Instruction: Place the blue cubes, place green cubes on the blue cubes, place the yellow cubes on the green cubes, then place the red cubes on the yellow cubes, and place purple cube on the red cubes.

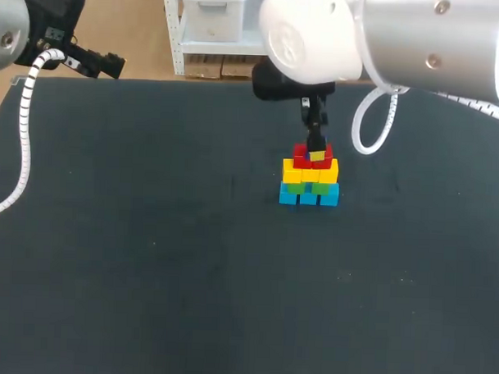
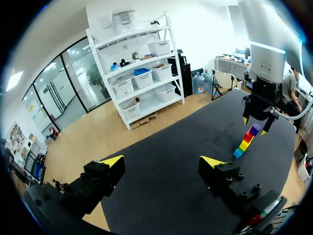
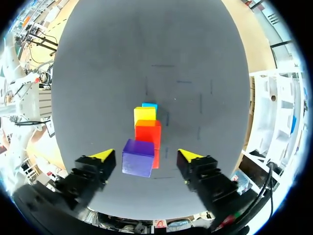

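My right tool (image 3: 145, 155) hangs straight over the stack. Its fingers are spread wide on either side of the purple cube (image 3: 138, 157) with a gap on both flanks, so it is open and gripping nothing. The purple cube sits at the very top, on the red cubes (image 3: 147, 133). From the right wrist view it looks shifted toward one finger, though that may only be its height, and I cannot tell how squarely it is seated.

Under the red come the yellow cubes (image 3: 145, 114), then the green cubes (image 1: 309, 187), then the blue cubes (image 1: 309, 196) on the table (image 1: 148, 265), right of the middle and toward the far side. The yellow tier is wider than the green one under it; I take the reason for the order to be that each flat layer gives the next a level seat. I judge the last cube placed, with my fingers now closing on it again and a clean vertical lift-off needed after that, since a finger brushing the top could topple it.

The blocks are plain, solid-coloured cubes with flat faces and crisp edges. They look smooth, and are probably rigid and light. The table is dark and matte, almost cloth-like.

My left tool (image 2: 163, 161) is parked at the far left, well apart from the stack. Its fingers are wide apart with nothing between them, likely to leave the right arm room.
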`<control>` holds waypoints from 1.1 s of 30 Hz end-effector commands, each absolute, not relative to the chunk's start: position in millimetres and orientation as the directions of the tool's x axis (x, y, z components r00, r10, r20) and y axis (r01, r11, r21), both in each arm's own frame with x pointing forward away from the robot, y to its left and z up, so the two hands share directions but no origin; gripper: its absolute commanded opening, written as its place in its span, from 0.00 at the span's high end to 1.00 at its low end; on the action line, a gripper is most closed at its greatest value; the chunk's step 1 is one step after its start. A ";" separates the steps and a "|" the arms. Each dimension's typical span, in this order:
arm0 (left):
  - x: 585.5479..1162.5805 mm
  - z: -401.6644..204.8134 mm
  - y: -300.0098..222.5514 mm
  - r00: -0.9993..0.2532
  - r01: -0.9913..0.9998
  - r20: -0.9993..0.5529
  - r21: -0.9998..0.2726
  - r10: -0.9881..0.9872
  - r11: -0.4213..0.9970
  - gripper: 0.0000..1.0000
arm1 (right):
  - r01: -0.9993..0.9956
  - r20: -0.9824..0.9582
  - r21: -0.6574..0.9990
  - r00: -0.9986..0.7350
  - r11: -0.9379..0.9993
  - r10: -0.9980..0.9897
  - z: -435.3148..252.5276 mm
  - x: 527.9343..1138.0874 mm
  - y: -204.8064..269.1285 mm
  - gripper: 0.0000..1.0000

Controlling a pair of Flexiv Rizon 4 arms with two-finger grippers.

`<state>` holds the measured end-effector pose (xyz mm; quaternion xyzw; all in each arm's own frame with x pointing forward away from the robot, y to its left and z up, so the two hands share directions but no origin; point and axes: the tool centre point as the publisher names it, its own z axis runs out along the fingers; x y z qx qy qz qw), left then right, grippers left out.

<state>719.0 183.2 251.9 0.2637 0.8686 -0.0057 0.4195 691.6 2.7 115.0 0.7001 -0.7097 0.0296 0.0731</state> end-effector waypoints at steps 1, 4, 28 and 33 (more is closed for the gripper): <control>720.1 251.4 183.9 -0.507 0.465 -0.733 0.209 0.453 0.860 0.00 | -0.998 0.144 0.052 -0.012 0.019 -0.990 114.0 690.8 0.9 0.53; 720.1 251.4 183.9 -0.507 0.465 -0.733 0.209 0.453 0.860 0.00 | -0.999 0.148 0.048 -0.014 0.021 -0.989 113.7 691.9 0.6 0.58; 720.1 251.4 183.9 -0.507 0.465 -0.733 0.209 0.453 0.860 0.00 | -0.998 0.125 0.056 0.002 0.005 -0.992 115.9 687.2 2.0 0.74; 720.1 251.4 183.9 -0.507 0.465 -0.733 0.209 0.453 0.860 0.00 | -0.998 0.121 0.060 0.006 0.002 -0.993 115.8 686.1 2.6 0.72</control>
